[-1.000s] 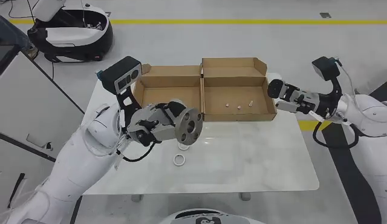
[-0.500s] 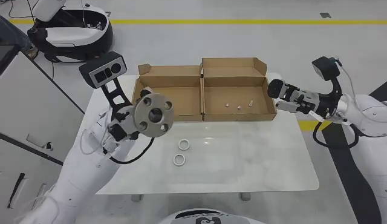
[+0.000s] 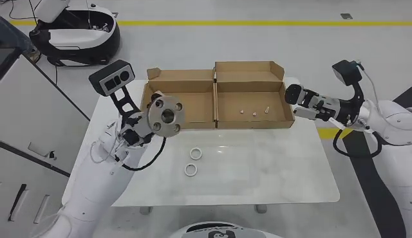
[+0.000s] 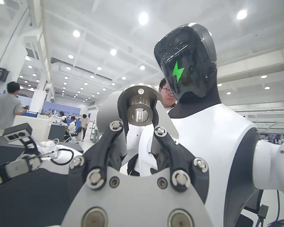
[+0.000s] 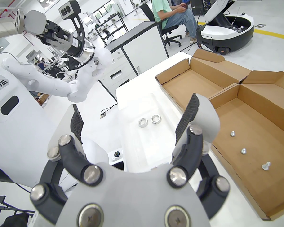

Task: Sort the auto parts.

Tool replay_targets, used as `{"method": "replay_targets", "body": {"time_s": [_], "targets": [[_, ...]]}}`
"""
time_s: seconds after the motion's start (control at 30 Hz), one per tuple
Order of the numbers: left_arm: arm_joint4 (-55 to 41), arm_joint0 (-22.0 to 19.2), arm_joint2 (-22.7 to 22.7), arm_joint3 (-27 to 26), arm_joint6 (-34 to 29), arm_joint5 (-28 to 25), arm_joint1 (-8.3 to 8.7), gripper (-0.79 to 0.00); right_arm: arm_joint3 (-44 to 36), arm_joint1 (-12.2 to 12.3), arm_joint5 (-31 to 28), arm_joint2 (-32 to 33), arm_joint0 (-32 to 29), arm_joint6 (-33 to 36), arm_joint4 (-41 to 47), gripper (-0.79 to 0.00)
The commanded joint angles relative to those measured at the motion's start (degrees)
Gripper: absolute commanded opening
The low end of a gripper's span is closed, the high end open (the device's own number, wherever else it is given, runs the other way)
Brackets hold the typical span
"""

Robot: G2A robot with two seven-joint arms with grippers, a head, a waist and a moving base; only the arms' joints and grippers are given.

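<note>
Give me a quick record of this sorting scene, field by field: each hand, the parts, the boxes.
Left hand: shut on metal flange, raised near the left box
Right hand: open, holding nothing, beside the right box
Right box: three small bolts inside
Table: two rings lying close together, apart from both boxes

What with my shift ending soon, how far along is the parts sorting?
Done: three bolts lie in the right box. In hand: the left gripper is shut on a metal flange, held up over the near edge of the left box. Left: two rings sit on the table; the right gripper is open, holding nothing, beside the right box.
</note>
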Motion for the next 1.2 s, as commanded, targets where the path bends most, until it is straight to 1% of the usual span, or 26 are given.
{"method": "replay_targets", "body": {"time_s": [0.0, 0.13, 0.23, 0.33, 0.5, 0.6, 0.83, 0.93, 1.1, 1.17], "targets": [[4.30, -0.04, -0.14, 0.80, -0.08, 0.08, 0.04, -0.785, 0.00, 0.00, 0.00, 0.00, 0.00, 0.00, 0.00, 0.000], [5.89, 0.18, -0.27, 1.17, 0.12, 0.00, -0.03, -0.785, 0.00, 0.00, 0.00, 0.00, 0.00, 0.00, 0.00, 0.000], [4.15, 0.30, -0.01, 0.35, 1.19, 0.00, -0.23, -0.785, 0.00, 0.00, 0.00, 0.00, 0.00, 0.00, 0.00, 0.000], [-1.42, 0.37, 0.23, -1.74, 2.39, 0.00, -0.73, -0.785, 0.00, 0.00, 0.00, 0.00, 0.00, 0.00, 0.00, 0.000], [-12.17, 1.19, -0.69, -3.43, 0.00, 0.00, -1.93, -0.785, 0.00, 0.00, 0.00, 0.00, 0.00, 0.00, 0.00, 0.000], [-15.55, 1.57, -1.53, -4.58, -0.01, 0.00, -2.75, -0.785, 0.00, 0.00, 0.00, 0.00, 0.00, 0.00, 0.00, 0.000], [-12.71, 2.53, -2.75, -4.48, -0.01, 0.00, -3.72, -0.785, 0.00, 0.00, 0.00, 0.00, 0.00, 0.00, 0.00, 0.000], [-9.12, 3.10, -2.86, -4.12, -0.01, 0.00, -3.62, -0.785, 0.00, 0.00, 0.00, 0.00, 0.00, 0.00, 0.00, 0.000], [-4.07, 4.13, -3.28, -2.03, -0.84, 0.83, -2.92, -0.785, 0.00, 0.00, 0.00, 0.00, 0.00, 0.00, 0.00, 0.000], [-2.37, 4.30, -3.62, -2.12, -1.03, 1.02, -2.63, -0.785, 0.00, 0.00, 0.00, 0.00, 0.00, 0.00, 0.00, 0.000]]}}
